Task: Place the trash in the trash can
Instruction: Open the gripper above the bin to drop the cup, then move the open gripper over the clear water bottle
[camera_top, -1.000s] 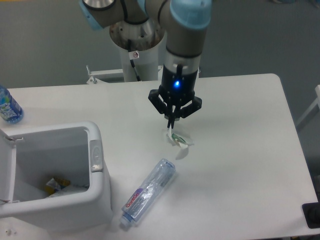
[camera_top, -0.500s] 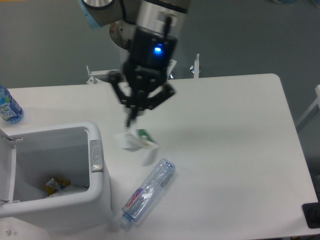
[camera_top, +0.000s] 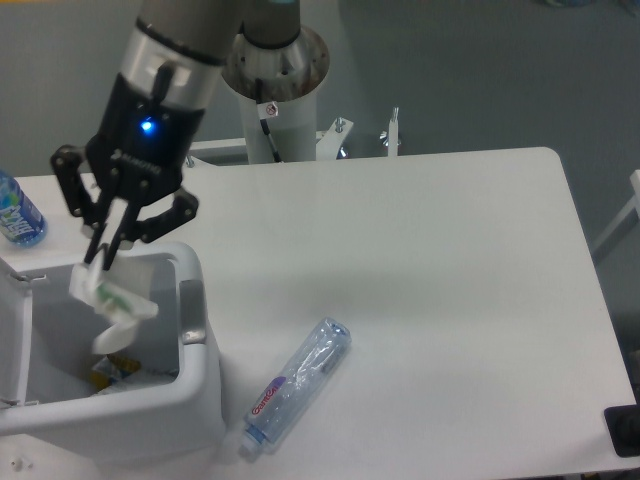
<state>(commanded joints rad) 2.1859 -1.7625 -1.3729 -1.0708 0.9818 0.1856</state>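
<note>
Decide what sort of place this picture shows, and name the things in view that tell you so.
Probably a robotics lab or test cell: an arm's pincer holds a crumpled plastic wrapper over a white bin on a bare white table, its base pedestal bolted behind.

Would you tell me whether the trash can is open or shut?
Open: the trash can shows its interior, lid swung aside, with the wrapper hanging over it.

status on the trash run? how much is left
Done: nothing new is dropped yet, though some scraps already lie in the trash can. In hand: the gripper holds the plastic wrapper over the open bin. Left: release it, then fetch the clear bottle lying on the table.
</note>
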